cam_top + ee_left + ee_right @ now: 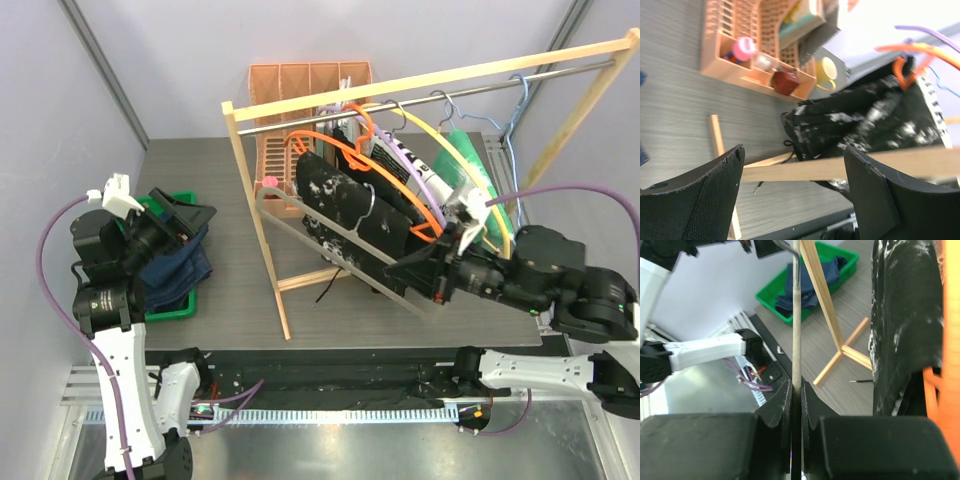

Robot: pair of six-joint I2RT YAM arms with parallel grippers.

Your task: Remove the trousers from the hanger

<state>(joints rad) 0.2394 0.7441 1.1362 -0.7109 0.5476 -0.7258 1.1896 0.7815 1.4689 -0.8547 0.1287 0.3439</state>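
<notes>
The black speckled trousers hang under the wooden rack, behind an empty grey hanger that slants down to the right. My right gripper is shut on that hanger's lower end. In the right wrist view the thin grey bar runs straight into my right gripper, with the speckled trousers just to its right. The navy trousers lie in a green bin at the left. My left gripper hovers open above them, holding nothing; in the left wrist view my left gripper faces the speckled trousers.
The wooden rack stands mid-table, its rail carrying orange, yellow, purple and blue wire hangers plus other dark cloths. An orange basket with small items sits behind it. The rack's side post crosses the left wrist view.
</notes>
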